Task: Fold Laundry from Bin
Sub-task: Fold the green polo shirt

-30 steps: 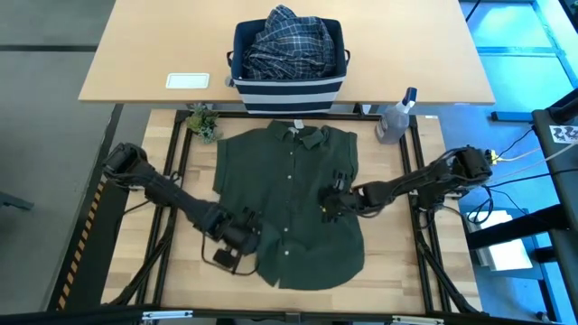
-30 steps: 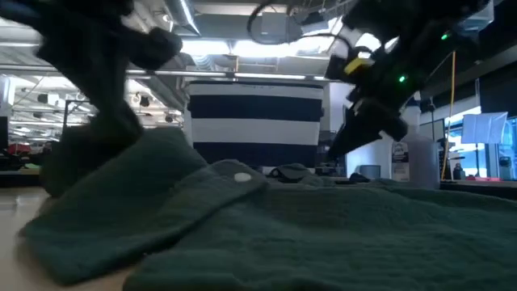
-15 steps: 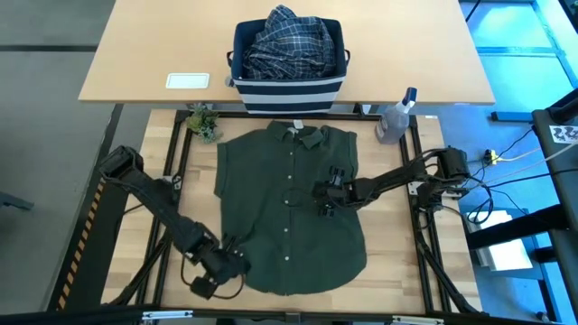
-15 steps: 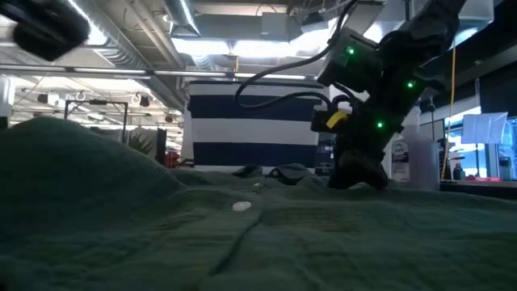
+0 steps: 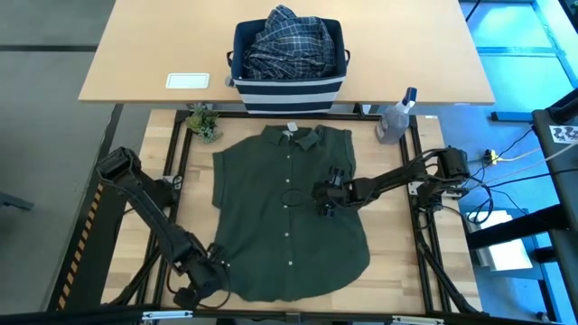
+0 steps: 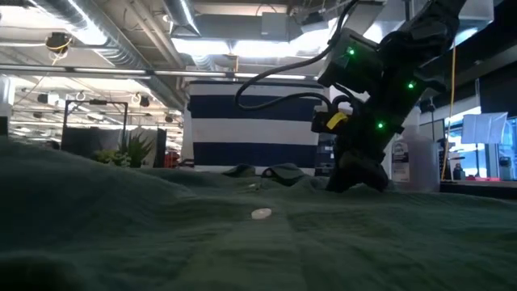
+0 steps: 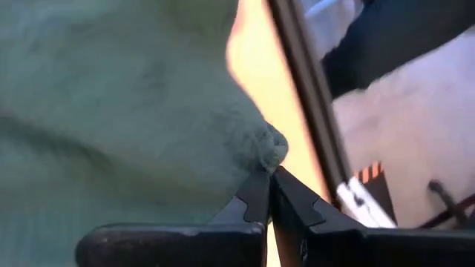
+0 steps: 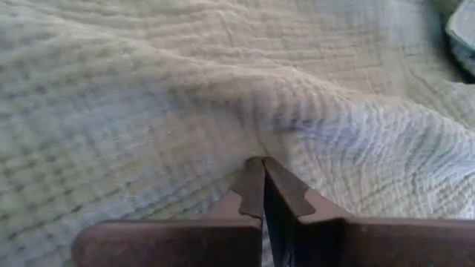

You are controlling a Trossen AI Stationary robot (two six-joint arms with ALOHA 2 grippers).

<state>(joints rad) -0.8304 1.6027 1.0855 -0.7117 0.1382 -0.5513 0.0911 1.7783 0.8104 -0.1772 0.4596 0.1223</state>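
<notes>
The dark olive-green shirt (image 5: pixel 289 212) of the laundry lies spread on the wooden table, buttons up, collar toward the far edge. My left gripper (image 5: pixel 212 278) is at the shirt's near-left hem corner, shut on it (image 7: pixel 270 178). My right gripper (image 5: pixel 321 196) stands shut on the shirt's front, right of the button line (image 6: pixel 355 182). The navy bin (image 5: pixel 289 86) with white stripes stands beyond the far edge on the higher table. A blue-and-white plaid shirt (image 5: pixel 291 41) is heaped inside it. My left gripper pinches the shirt's near-left hem corner (image 7: pixel 269 148) between its two fingertips, only at the corner's bunched tip. The fingers slant steeply down. The cloth runs away from them over the table. My right gripper presses its shut fingertips (image 8: pixel 252 178) down on the shirt's front panel (image 8: pixel 260 141), slanting down from the table's right. The cloth dimples and wrinkles around the tips and lies on the table.
A clear spray bottle (image 5: pixel 395 117) stands at the far right corner and a small green plant (image 5: pixel 203 122) at the far left. A white card (image 5: pixel 188 80) lies on the higher table left of the bin. Black frame rails (image 5: pixel 424 217) run along the table's sides.
My left gripper has swung toward the table's near-left corner, turning as it went, and has drawn the shirt's near-left hem corner out with it. The lower left part, folded over before, now lies spread. My right gripper came down onto the shirt's front, then kept still.
</notes>
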